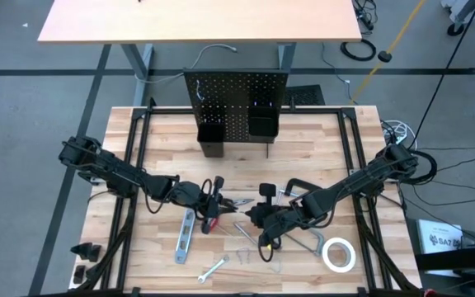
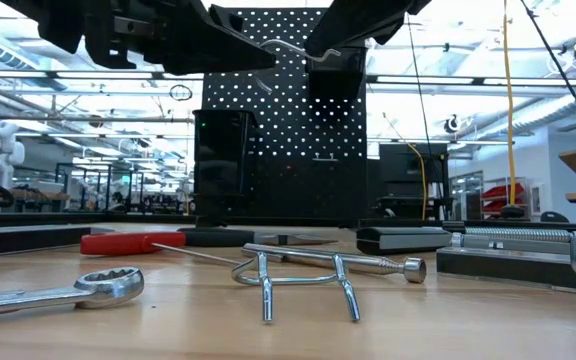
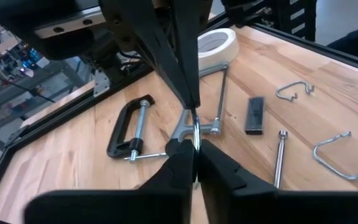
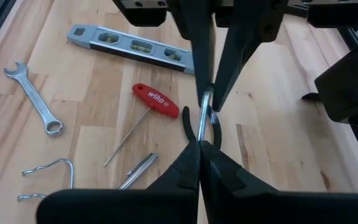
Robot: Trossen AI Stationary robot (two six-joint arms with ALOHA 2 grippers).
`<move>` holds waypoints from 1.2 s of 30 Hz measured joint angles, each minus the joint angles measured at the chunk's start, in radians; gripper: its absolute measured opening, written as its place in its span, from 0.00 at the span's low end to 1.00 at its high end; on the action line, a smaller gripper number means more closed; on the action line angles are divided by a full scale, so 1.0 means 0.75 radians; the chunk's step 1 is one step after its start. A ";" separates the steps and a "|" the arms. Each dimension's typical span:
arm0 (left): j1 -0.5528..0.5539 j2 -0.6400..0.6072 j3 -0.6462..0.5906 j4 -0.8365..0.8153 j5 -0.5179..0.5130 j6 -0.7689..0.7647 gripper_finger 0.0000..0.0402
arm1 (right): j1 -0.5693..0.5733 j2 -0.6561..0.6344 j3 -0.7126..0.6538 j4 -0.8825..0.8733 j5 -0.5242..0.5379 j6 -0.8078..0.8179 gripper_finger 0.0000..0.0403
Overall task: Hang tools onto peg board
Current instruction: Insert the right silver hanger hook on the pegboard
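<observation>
Claws [image 1: 236,208] above tan tabletop [image 1: 303,140]

Tools [image 1: 186,235] lie scattered on the near tabletop; black peg board [image 1: 236,97] stands upright behind.

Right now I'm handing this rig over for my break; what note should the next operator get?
Left hand and right hand: both shut on one silver hook, held above mid-table.
Level, wrench, red-handled screwdriver, C-clamp, tape roll lie on the table.
Peg board shows no tool hung.
Done: nothing visible. Left: every tool.
</observation>
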 joint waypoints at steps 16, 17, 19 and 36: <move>-0.024 -0.038 0.117 -0.309 -0.242 0.197 0.00 | 0.002 -0.209 0.001 -0.244 -0.103 0.034 0.17; -0.035 -0.049 0.161 -0.413 -0.305 0.228 0.00 | 0.002 -0.242 0.001 -0.289 -0.103 0.051 0.19; -0.064 -0.065 0.266 -0.633 -0.456 0.300 0.00 | 0.005 -0.301 0.001 -0.410 -0.100 0.100 0.22; -0.121 -0.077 0.952 -1.400 -1.514 1.447 0.00 | 0.124 -0.724 -0.612 -0.041 0.276 0.081 0.18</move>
